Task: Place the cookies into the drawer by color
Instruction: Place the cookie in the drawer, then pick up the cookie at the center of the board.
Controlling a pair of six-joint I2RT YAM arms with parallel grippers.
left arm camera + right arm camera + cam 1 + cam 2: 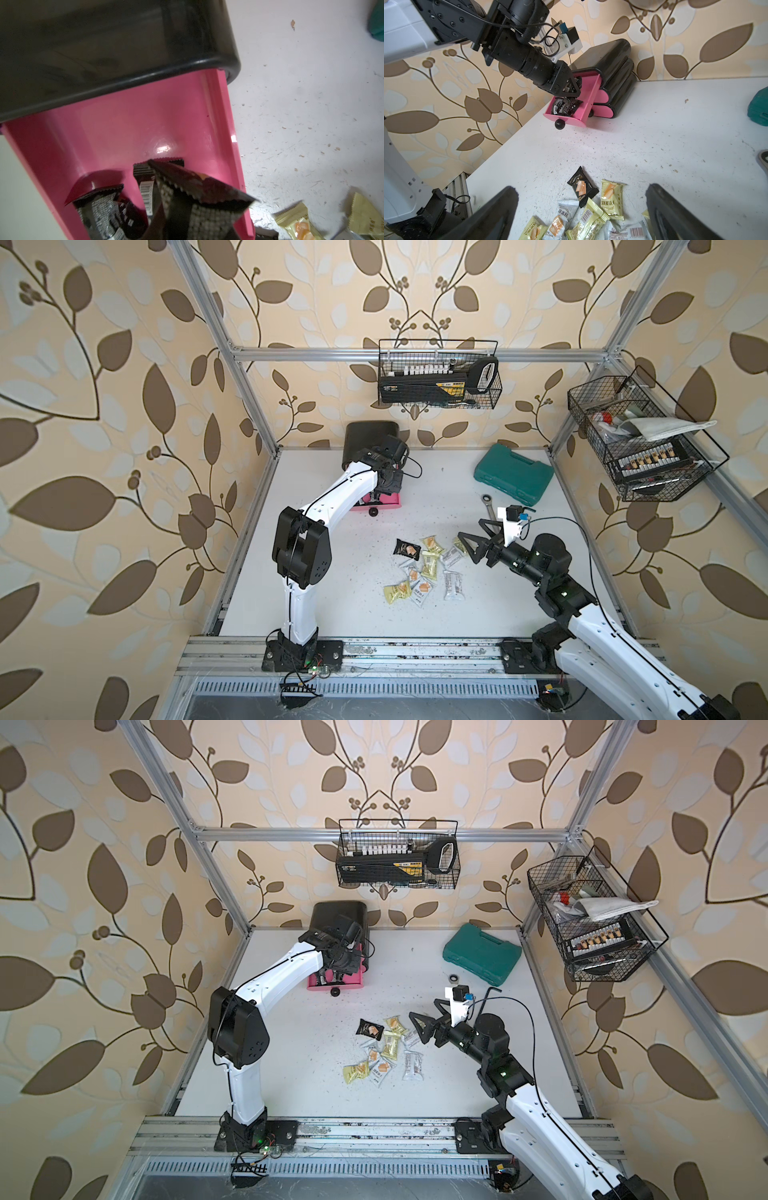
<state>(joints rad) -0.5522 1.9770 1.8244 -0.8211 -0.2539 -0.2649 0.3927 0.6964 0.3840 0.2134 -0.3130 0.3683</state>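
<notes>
**A:** Three drawers, but only the top drawer is pulled out of the cabinet. Why?

**B:** I think it is the one for black. Some black packets lie in it already. The left gripper hangs over its front part, and its jaws are almost closed on a held packet, black too.

**A:** Is that one let go?

**B:** Not yet. Its lower end hangs among the others in the drawer.

**A:** And the right gripper?

**B:** It is spread fully and holds nothing. It hovers high up, to the right of the pile in the middle of the table. It touches no packet.

**A:** What is in the pile?

**B:** Yellow and white packets, and one loose black packet on the cabinet side. I guess the gripper is placed there to make the next pick short.
</notes>
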